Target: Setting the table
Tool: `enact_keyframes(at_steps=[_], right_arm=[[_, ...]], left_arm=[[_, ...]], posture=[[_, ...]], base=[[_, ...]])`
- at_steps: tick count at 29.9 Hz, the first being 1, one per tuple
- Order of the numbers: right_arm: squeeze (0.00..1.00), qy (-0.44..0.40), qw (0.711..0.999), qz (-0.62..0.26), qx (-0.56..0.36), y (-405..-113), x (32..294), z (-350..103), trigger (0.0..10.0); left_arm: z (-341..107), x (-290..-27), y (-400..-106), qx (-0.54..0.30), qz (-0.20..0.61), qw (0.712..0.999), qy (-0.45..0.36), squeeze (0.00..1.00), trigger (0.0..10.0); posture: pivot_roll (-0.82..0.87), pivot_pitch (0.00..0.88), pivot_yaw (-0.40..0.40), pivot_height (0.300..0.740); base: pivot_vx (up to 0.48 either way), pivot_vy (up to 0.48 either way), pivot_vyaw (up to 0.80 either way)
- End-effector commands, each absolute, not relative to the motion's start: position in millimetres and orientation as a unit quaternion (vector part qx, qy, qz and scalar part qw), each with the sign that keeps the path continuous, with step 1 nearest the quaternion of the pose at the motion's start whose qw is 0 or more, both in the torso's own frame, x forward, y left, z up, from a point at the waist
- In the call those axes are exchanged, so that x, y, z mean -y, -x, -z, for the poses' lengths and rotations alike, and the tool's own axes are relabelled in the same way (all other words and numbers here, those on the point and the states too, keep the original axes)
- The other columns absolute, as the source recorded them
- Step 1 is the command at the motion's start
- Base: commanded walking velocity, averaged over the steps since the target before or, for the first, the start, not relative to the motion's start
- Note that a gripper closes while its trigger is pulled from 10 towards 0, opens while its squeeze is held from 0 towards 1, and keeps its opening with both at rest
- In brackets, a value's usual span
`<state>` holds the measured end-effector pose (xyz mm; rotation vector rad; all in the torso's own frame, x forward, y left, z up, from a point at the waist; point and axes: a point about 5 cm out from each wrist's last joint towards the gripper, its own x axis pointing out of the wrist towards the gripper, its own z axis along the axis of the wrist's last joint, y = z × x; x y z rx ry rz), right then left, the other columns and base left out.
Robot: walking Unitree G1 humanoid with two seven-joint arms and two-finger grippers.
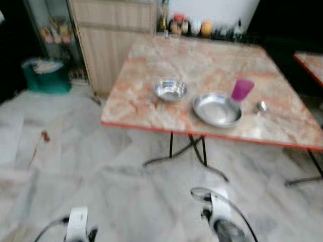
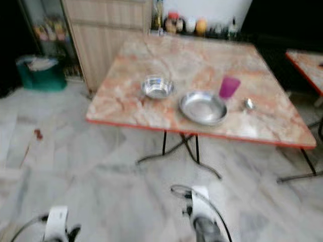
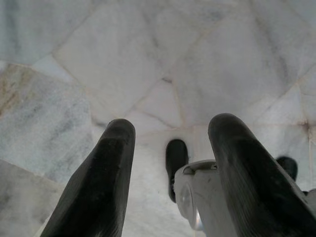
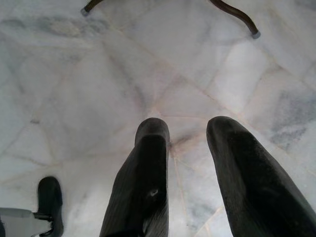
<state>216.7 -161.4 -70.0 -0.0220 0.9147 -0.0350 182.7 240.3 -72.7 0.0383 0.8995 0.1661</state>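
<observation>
A marble-topped table point(image 1: 202, 60) with a red edge stands ahead of me. On it sit a small steel bowl point(image 1: 170, 89), a wider steel plate point(image 1: 217, 109), a magenta cup point(image 1: 242, 89) and a steel spoon point(image 1: 262, 106) to the right of the plate. Both arms hang low over the floor, well short of the table. My left gripper point(image 3: 170, 131) is open with nothing between its fingers, pointing at the floor tiles. My right gripper point(image 4: 187, 129) is also open and empty above the floor.
A wooden cabinet point(image 1: 113, 35) stands at the table's far left, with a green bin point(image 1: 48, 75) beside it. Bottles and jars point(image 1: 197, 25) line the far wall. A second table's corner point(image 1: 310, 63) is at the right. The table's black legs point(image 1: 192, 151) spread on the marble floor.
</observation>
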Motion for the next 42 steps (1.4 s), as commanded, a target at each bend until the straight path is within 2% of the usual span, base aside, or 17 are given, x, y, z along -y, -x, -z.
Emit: enact_keyframes(at_steps=[1, 20, 27, 33, 37, 39, 40, 42], right_arm=[[0.00, 0.013, 0.896, 0.030, -0.443, -215, 170, 70, 10.0], [0.00, 0.013, 0.897, 0.031, -0.441, -216, 171, 70, 10.0], [0.00, 0.014, 0.897, 0.031, -0.440, -216, 171, 70, 10.0], [0.00, 0.015, 0.897, 0.030, -0.441, -216, 171, 70, 10.0], [0.00, 0.017, 0.897, 0.028, -0.442, -215, 172, 70, 10.0], [0.00, 0.018, 0.897, 0.028, -0.442, -215, 172, 70, 10.0], [0.00, 0.018, 0.897, 0.028, -0.442, -215, 172, 70, 10.0], [0.00, 0.018, 0.897, 0.028, -0.441, -215, 172, 70, 10.0]], left_arm=[[75, -232, -183, -0.436, -0.071, 0.897, -0.012, 0.00, 10.0], [74, -229, -187, -0.433, -0.065, 0.899, -0.013, 0.00, 10.0], [69, -232, -193, -0.418, -0.074, 0.905, -0.008, 0.00, 10.0], [54, -241, -213, -0.369, -0.064, 0.926, -0.043, 0.00, 10.0], [28, -256, -235, -0.276, -0.090, 0.953, -0.081, 0.00, 10.0], [15, -260, -243, -0.227, -0.104, 0.966, -0.075, 0.00, 10.0], [15, -260, -243, -0.227, -0.104, 0.966, -0.075, 0.00, 10.0], [4, -256, -247, -0.174, -0.088, 0.978, -0.077, 0.00, 10.0]], posture=[[0.03, 0.000, -0.080, 0.740], [0.03, 0.000, -0.080, 0.740], [0.03, 0.000, -0.081, 0.740], [0.03, 0.000, -0.083, 0.740], [0.05, 0.000, -0.087, 0.740], [0.05, 0.000, -0.089, 0.740], [0.05, 0.000, -0.089, 0.740], [0.05, 0.000, -0.090, 0.740]], base=[[0.000, -0.266, 0.00], [0.000, -0.266, 0.00], [0.000, 0.000, 0.00], [0.000, 0.000, 0.00], [0.000, 0.000, 0.00], [0.000, 0.000, 0.00], [0.000, 0.000, 0.00], [0.000, 0.000, 0.00]])
